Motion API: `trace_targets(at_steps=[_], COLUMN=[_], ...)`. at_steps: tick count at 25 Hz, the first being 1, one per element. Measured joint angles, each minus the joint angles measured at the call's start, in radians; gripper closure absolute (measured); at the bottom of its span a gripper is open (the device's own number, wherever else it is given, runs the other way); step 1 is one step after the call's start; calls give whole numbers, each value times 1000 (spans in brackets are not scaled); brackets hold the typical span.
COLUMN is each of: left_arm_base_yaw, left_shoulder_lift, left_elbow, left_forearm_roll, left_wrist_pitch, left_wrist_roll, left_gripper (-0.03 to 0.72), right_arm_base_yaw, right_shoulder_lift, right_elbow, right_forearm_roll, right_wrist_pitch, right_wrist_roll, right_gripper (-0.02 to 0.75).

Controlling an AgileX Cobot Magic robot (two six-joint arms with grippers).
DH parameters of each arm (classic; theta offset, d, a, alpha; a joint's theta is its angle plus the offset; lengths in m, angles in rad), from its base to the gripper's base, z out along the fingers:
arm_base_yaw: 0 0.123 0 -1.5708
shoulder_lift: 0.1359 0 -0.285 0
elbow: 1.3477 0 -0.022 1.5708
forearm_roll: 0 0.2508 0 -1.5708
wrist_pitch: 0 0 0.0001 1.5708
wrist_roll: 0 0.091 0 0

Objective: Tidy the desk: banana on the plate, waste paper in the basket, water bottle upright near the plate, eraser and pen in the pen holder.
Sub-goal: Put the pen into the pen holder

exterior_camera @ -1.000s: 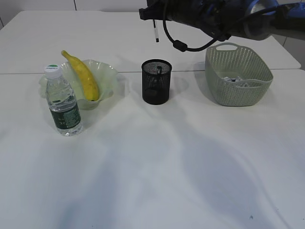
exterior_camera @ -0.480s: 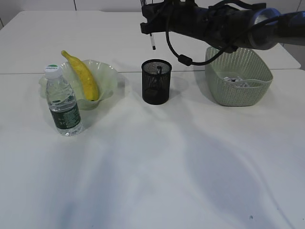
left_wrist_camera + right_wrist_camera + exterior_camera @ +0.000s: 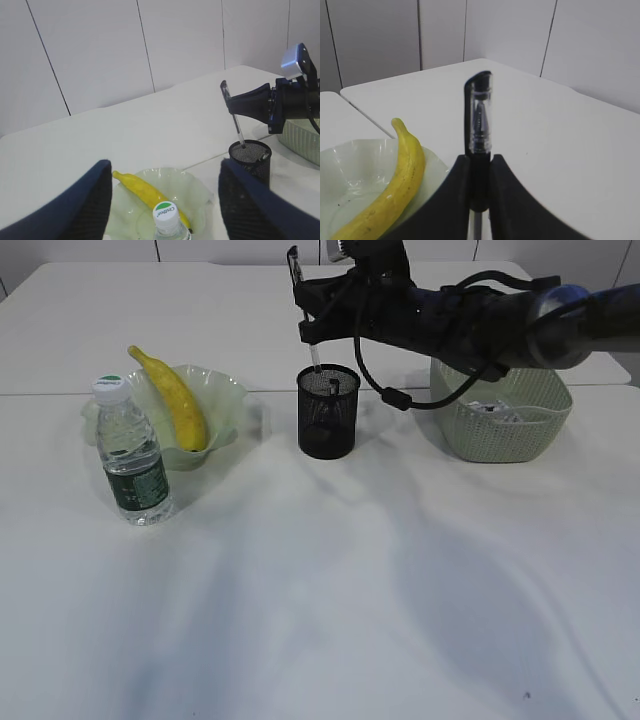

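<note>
The pen [image 3: 312,352] hangs nearly upright, its tip at or just inside the rim of the pen holder [image 3: 328,412], clamped partway down its barrel by the right end effector [image 3: 306,322]. The left end effector [image 3: 162,200] stands apart and empty facing the water bottle [image 3: 131,452] from a distance.

In the exterior view, the holder sits at the worktop's [image 3: 320,590] centre. At its nine o'clock the banana [image 3: 174,400] lies in the plate [image 3: 225,400], with the bottle upright just beside the plate at seven o'clock. At three o'clock, the basket [image 3: 500,400] holds what looks like the waste paper [image 3: 495,410].

By my reading, only releasing the pen remains.

The holder's mesh obscures its contents: something small and dark shows near the rim, possibly the eraser, but I cannot confirm it. The basket's contents are small and partly hidden.
</note>
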Motion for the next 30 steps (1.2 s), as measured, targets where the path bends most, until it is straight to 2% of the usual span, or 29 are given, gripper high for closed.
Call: trace_targets(at_steps=[18,24,30], left_arm_base_yaw=[0,0,0], left_shoulder_lift=[0,0,7], left_elbow=[0,0,0], left_forearm_roll=[0,0,0], left_wrist_pitch=[-1,-2,-4], left_wrist_roll=[0,0,0], left_gripper=[214,214,214], right_arm_base_yaw=[-35,-35,-35], right_shoulder_lift=[0,20,33], right_elbow=[59,60,60], right_forearm_roll=[0,78,90], right_wrist_pitch=[-156,-170,-171], right_wrist_roll=[-25,-84,-97], right_gripper=[676,676,676])
